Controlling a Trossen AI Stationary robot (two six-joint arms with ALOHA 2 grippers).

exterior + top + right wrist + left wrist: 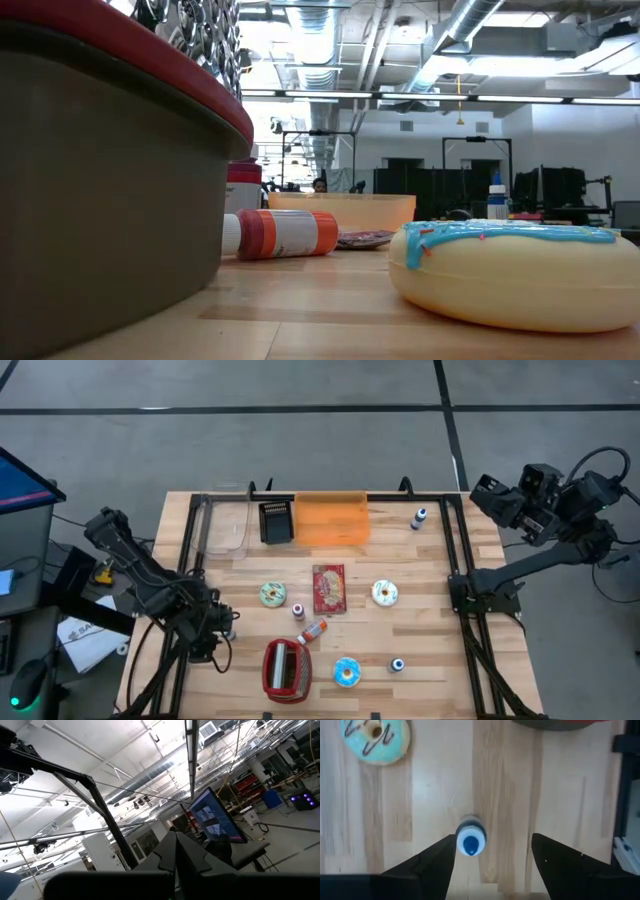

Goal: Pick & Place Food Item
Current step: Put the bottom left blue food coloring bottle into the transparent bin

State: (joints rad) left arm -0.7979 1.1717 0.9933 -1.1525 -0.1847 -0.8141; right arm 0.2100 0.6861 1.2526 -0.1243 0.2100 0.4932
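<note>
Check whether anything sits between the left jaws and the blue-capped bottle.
Nothing visible does. The bottle stands upright on bare wood well below the left gripper, whose jaws are open. The donut lies well beyond it.

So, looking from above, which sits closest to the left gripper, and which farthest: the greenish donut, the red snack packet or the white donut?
Measured from the left gripper, at the table's front left:
1. Greenish donut, left of centre.
2. Red snack packet, in the middle.
3. White donut, right of centre.
</note>
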